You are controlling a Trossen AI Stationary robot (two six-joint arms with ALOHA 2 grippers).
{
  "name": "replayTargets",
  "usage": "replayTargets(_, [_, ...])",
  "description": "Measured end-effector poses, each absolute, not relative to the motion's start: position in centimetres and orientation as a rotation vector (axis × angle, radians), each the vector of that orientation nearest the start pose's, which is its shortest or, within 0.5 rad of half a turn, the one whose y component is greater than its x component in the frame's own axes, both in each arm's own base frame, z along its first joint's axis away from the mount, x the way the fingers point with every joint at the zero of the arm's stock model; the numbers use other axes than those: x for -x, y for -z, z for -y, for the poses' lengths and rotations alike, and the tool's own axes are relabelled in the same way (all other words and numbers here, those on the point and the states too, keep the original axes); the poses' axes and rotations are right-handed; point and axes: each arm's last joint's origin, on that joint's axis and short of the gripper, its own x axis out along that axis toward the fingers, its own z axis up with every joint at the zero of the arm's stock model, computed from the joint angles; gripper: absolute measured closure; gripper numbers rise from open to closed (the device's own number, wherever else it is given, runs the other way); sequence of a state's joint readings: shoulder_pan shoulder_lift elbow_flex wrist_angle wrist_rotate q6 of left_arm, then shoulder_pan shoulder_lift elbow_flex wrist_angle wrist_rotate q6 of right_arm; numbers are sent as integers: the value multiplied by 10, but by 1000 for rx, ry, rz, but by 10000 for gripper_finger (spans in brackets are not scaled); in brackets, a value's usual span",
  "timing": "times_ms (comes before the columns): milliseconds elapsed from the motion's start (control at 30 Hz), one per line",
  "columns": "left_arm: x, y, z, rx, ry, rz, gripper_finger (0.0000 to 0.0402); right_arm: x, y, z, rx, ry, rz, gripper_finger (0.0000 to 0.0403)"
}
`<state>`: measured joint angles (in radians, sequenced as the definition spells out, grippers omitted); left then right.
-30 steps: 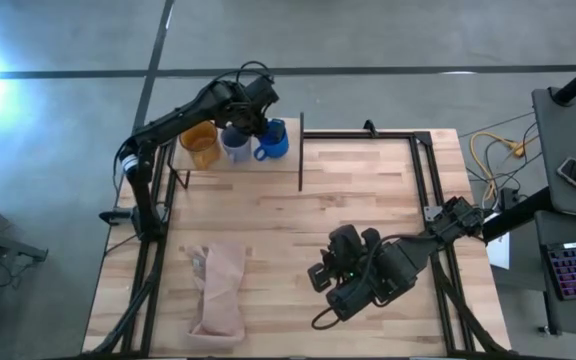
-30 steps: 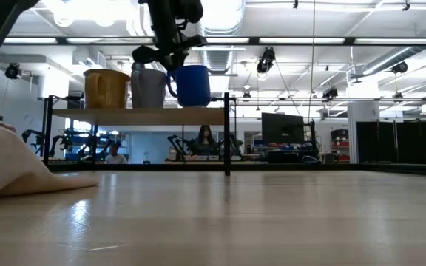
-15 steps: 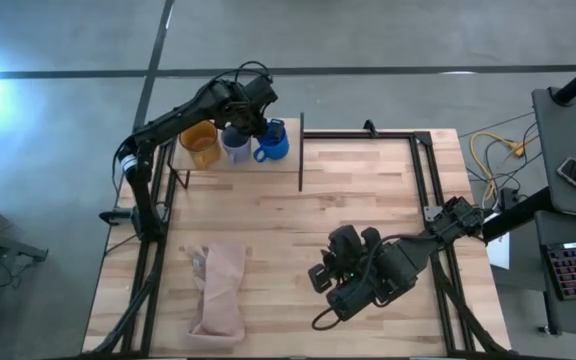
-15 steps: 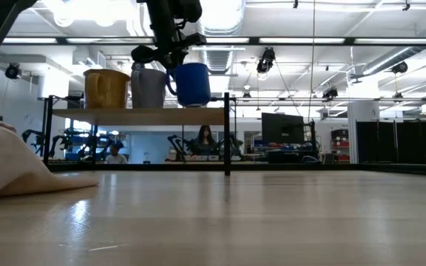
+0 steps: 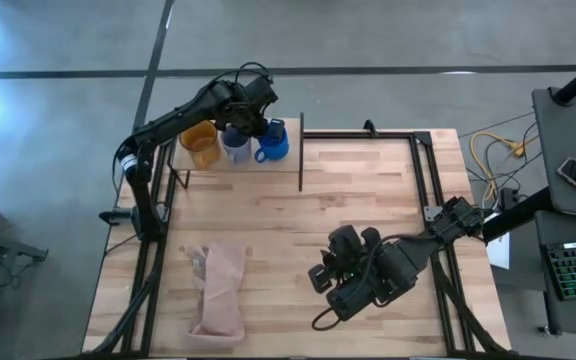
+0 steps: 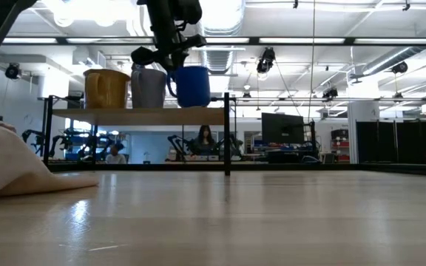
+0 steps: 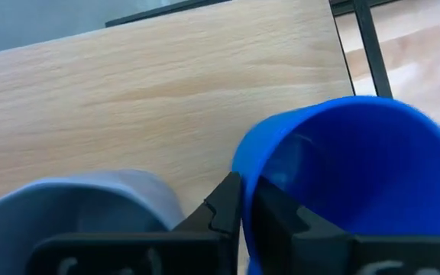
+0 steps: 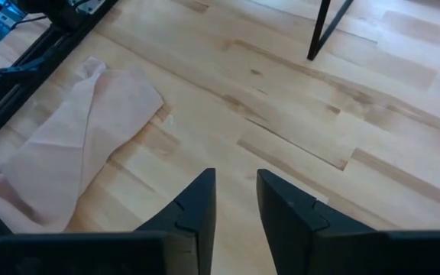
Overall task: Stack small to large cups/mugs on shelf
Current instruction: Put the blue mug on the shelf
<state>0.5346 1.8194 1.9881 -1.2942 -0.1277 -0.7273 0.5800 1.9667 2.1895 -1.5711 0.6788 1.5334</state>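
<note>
Three mugs stand in a row on the shelf (image 6: 139, 116) at the table's far left: a yellow-orange one (image 5: 201, 143), a pale grey-blue one (image 5: 234, 146) and a bright blue one (image 5: 272, 143). They also show in the low view: the yellow-orange mug (image 6: 106, 89), the grey-blue mug (image 6: 149, 89) and the blue mug (image 6: 194, 85). My left gripper (image 7: 243, 191) comes down between the grey-blue and the blue mug and is shut on the blue mug. My right gripper (image 8: 235, 202) is open and empty, high over the table's near right part. My left gripper pinches the blue mug's rim (image 7: 244, 164) on the side facing the grey-blue mug, one finger (image 7: 277, 221) inside the mug and one (image 7: 221, 208) outside. The fingers come from above, pointing down. The mug is upright, its base down at the shelf board (image 7: 166, 84).
A tan cloth (image 5: 218, 290) lies crumpled at the table's near left and also shows in the right wrist view (image 8: 75, 145). Black upright posts (image 5: 301, 150) stand at the shelf's ends. People sit in the room behind the table (image 6: 205, 140).
</note>
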Motion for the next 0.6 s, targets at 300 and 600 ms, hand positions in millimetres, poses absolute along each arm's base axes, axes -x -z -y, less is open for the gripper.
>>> replayTargets(300, [-307, -373, -185, 867, -965, -868, 341, -317, -372, -186, -576, 800, -723, 310])
replayTargets(600, [-304, -377, -183, 860, -945, -867, 329, -317, -372, -186, -564, 796, -725, 312])
